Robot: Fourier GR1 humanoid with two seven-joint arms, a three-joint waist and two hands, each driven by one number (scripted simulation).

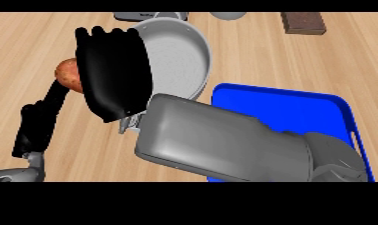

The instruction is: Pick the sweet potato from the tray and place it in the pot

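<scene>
1. Landmark: a grey pot [177, 59] sits on the wooden counter [295, 64], seen from steeply above, its pale inside showing nothing in it.
2. Far left of the pot, near the lower edge, the left hand [33, 129] rests with fingers pointing up, relaxed and holding nothing.
3. Just left of the pot's rim, the sweet potato [68, 75] shows as a reddish-brown lump, mostly hidden behind the right hand [111, 74].
4. The right hand covers the pot's left rim. Its fingers appear to wrap the sweet potato, though the contact itself is hidden.
5. The sweet potato looks to be outside the rim, so it is probably not yet in the pot.
6. To do this step well, carry the sweet potato rightward until it hangs over the pot's middle, lower it inside, and only then uncurl the fingers.
7. Right of and below the pot lies the blue tray [325, 104], partly hidden by the grey forearm [221, 139].
8. Above the pot, small grey items and a dark brown block [303, 23] sit near the top edge.
9. No brand, label or readable writing shows anywhere.
</scene>
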